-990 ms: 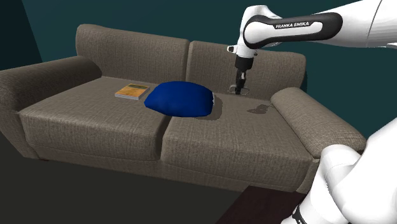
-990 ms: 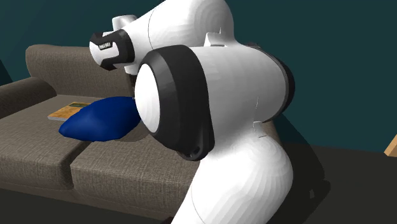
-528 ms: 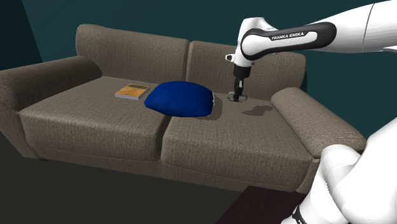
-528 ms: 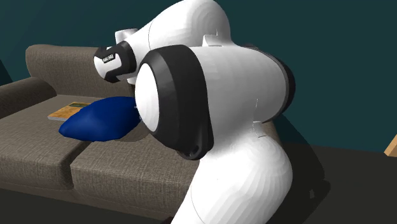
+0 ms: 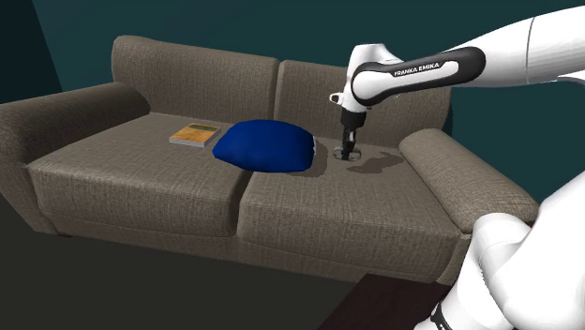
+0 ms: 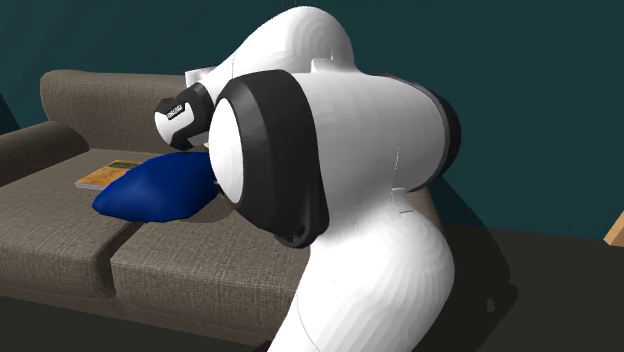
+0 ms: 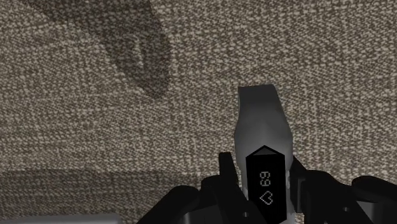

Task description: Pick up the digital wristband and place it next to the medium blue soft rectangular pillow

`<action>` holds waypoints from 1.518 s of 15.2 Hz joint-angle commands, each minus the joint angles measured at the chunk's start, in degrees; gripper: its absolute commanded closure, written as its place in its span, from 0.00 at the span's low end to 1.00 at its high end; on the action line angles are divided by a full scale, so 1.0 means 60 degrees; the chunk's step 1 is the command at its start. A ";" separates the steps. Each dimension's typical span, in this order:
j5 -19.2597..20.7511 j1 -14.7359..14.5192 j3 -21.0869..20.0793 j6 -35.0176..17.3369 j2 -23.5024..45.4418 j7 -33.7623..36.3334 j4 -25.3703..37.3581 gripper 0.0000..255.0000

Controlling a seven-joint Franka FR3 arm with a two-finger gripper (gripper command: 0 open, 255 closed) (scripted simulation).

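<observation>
Here, gripper [image 7: 262,177] clenched on the grey wristband [image 7: 261,121] at its black display, low over the brown sofa [image 5: 141,178] seat, just beside the blue pillow [image 5: 264,146], possibly touching the fabric.

I count one sofa [image 5: 281,246], made up of two seat cushions [image 5: 131,178], two back cushions [image 5: 197,80] and two armrests [image 5: 56,103]. There is one blue pillow [image 5: 265,146], one flat book [image 5: 195,134] and one wristband [image 7: 262,153]. I have one pincer [image 5: 347,150], with two black fingers [image 7: 226,170].
</observation>
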State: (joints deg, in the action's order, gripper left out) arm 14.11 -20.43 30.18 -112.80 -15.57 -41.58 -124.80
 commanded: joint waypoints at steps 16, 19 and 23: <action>-0.0053 0.0025 0.0266 -0.1672 0.0553 -0.0008 -0.1147 1.00; -0.0053 0.0025 0.0266 -0.1672 0.0553 -0.0008 -0.1147 0.00; -0.0053 0.0025 0.0267 -0.1672 0.0553 -0.0008 -0.1147 0.00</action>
State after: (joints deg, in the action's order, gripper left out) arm 13.79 -20.27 31.78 -122.83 -12.25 -41.63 -131.68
